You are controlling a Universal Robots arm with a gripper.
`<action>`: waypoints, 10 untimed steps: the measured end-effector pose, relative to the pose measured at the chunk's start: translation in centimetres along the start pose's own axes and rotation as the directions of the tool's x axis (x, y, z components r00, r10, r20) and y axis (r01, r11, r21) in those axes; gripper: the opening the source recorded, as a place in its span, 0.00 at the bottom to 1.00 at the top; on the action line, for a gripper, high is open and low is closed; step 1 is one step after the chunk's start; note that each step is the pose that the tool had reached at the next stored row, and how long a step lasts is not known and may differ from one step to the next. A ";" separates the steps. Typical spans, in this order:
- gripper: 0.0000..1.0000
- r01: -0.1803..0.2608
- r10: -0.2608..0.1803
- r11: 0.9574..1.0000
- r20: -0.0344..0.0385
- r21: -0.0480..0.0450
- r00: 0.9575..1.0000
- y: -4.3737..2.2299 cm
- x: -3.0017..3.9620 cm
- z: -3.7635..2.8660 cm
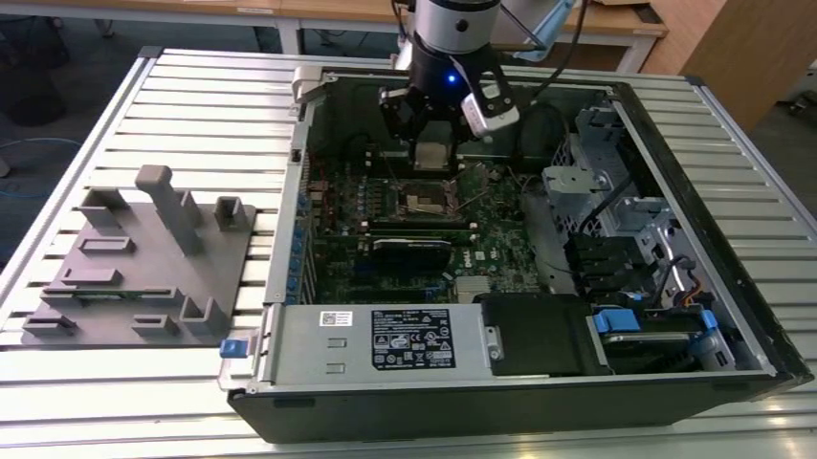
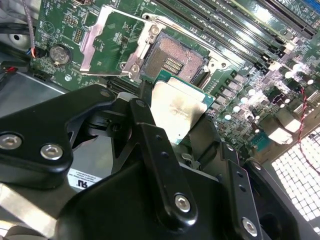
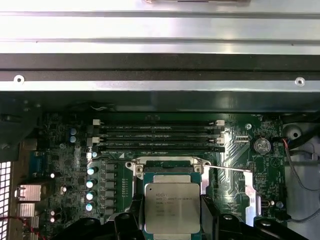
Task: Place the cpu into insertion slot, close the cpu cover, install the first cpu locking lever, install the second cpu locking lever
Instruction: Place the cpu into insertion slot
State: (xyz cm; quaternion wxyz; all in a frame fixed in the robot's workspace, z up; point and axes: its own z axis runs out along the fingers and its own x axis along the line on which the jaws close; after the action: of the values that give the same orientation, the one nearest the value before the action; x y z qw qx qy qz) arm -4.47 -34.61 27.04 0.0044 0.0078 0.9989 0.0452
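Silver-grey cpu (image 3: 172,207) sits pinched by two opposite edges in my gripper (image 2: 176,107), jaws closed only to chip width. Insertion slot (image 2: 175,57) lies bare just beyond the jaw tips, not touching the chip. The cpu cover (image 2: 107,42) is folded back beside the slot, off to one side of the jaws. Judgement: square the chip's edges to the slot rim, hold it level, lower gently, and avoid sliding across the contacts.

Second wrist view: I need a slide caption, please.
Gripper holds the cpu near the bare insertion slot, with the cpu cover lying open.
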 end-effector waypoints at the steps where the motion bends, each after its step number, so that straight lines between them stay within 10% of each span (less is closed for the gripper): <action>1: 0.54 0.000 0.000 1.000 0.000 0.000 1.000 0.00 0.01 0.05; 10: 0.54 0.009 -0.009 1.000 -0.001 0.000 1.000 -0.12 0.03 0.53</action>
State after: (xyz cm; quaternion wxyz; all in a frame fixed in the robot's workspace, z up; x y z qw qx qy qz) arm -4.50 -34.68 26.50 0.0042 0.0034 0.9990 0.0451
